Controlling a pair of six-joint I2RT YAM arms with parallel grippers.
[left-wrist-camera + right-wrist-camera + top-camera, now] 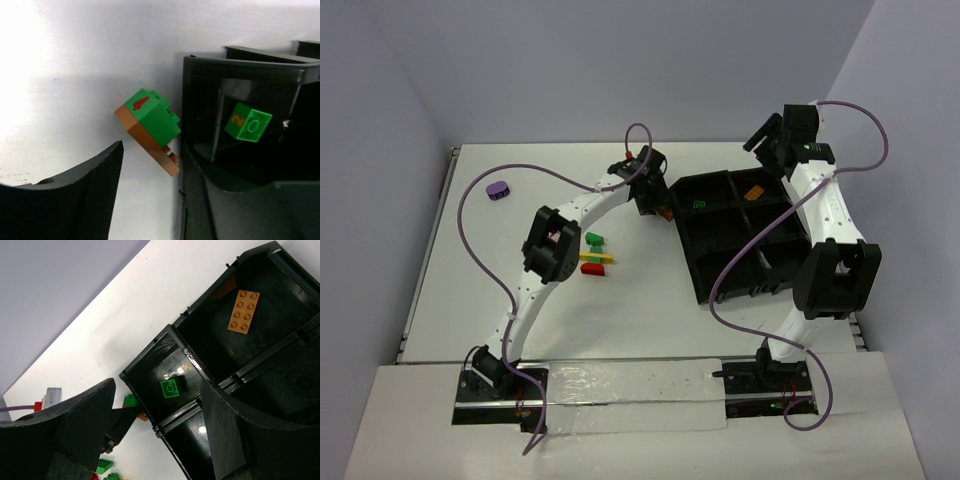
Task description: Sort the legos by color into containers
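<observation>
Left wrist view: the left gripper (655, 203) is about half open and holds nothing. One ribbed finger (75, 200) stands clear of a two-brick stack (150, 127) just outside the black divided tray (240, 70). The stack is a green brick seated on an orange-brown plate. It lies askew on the white worktop (75, 75), with one corner against the tray's outer wall. The green face carries a red printed mark that is too unclear to read with certainty.

Inside the tray's nearest corner compartment sits a single green brick (247, 122). It has a yellow "2" on one face and a raised ring on the next.

The right gripper (157, 390) hangs above the tray, its fingers parted and empty. From there the green brick shows a ring on its upper face. In the adjoining compartment an orange plate (243, 311) with two rows of four studs lies flat.

In the top external view, four loose bricks lie close together on the worktop to the left of the tray: two green ones (593, 240), a yellow one (597, 258) and a red one (592, 269). A purple brick (498, 188) lies well apart from the tray, further left.
</observation>
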